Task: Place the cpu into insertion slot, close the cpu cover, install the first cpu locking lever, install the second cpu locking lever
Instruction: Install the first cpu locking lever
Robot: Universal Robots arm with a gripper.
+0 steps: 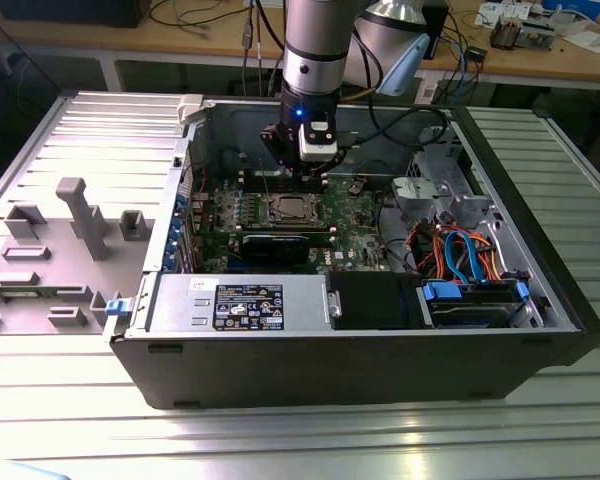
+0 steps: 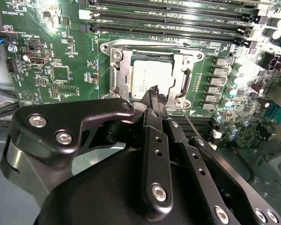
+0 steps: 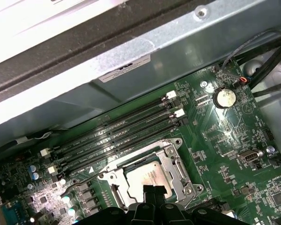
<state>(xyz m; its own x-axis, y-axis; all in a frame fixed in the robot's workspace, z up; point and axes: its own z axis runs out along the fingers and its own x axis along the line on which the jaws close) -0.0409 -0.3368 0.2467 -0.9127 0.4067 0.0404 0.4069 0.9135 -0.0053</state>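
Down inside the open computer case [image 1: 380, 372], the cpu [image 2: 150, 77] already sits in the insertion slot [image 2: 113, 70], and the cpu cover [image 2: 152, 55] lies flat, framing it. The gripper [image 2: 155, 93] hangs right over the socket, with its fingers pressed together and nothing visible between them. A thin wire lever [image 2: 189, 123] sticks out from the socket corner, just beside the fingertips [image 3: 148, 190]. Can't tell if they touch it.

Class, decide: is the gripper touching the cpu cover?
Cannot tell. In the second wrist view the gripper overlaps the cpu cover, hiding any gap.
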